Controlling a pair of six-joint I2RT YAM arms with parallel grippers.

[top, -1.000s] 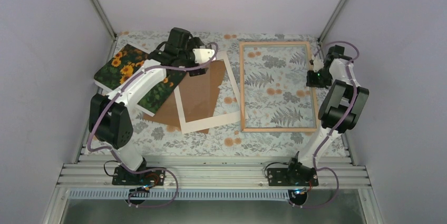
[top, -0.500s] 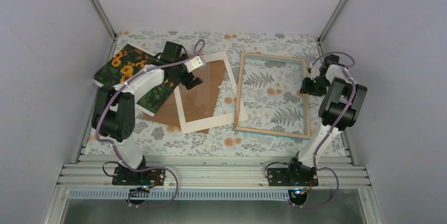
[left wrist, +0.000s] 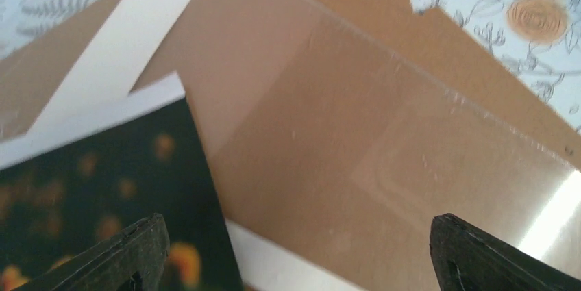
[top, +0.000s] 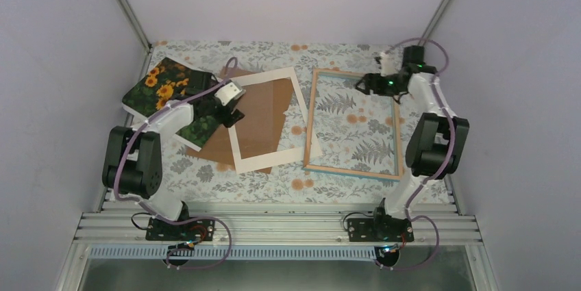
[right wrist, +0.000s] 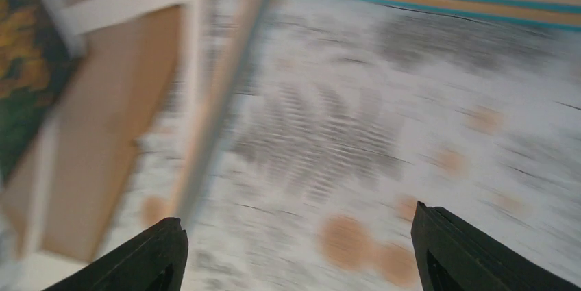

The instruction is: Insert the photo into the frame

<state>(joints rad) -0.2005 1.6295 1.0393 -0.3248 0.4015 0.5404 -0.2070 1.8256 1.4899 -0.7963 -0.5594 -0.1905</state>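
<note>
Grey walls close in a tabletop (top: 205,171) covered with a fern-and-flower print cloth, and the parts are spread out on it for assembly. The frame (top: 312,123) lies flat on the right half, slightly askew, wood back up with a turquoise edge showing. Its opening shows only cloth and a corner of the cream mat, so we judge it ready to be filled. The photo (top: 161,92) sits toward the far-left corner, sunflowers up. Its near corner overlaps the brown backing board (top: 267,109), well apart from the frame. The cream mat (top: 264,162) rests on that board, and the left wrist view shows glare from what looks like a clear sheet (left wrist: 425,168) lying there too.

The left gripper (left wrist: 296,221) hangs just above the photo's corner, where it meets the board. Its fingers are spread wide and hold nothing, placed, we think, to take the print by that edge. The right gripper (right wrist: 296,214) hovers over the far end of the frame's opening, also spread and empty. We judge that nothing is loaded yet, and the photo has to cross the mat and board to reach the frame.
</note>
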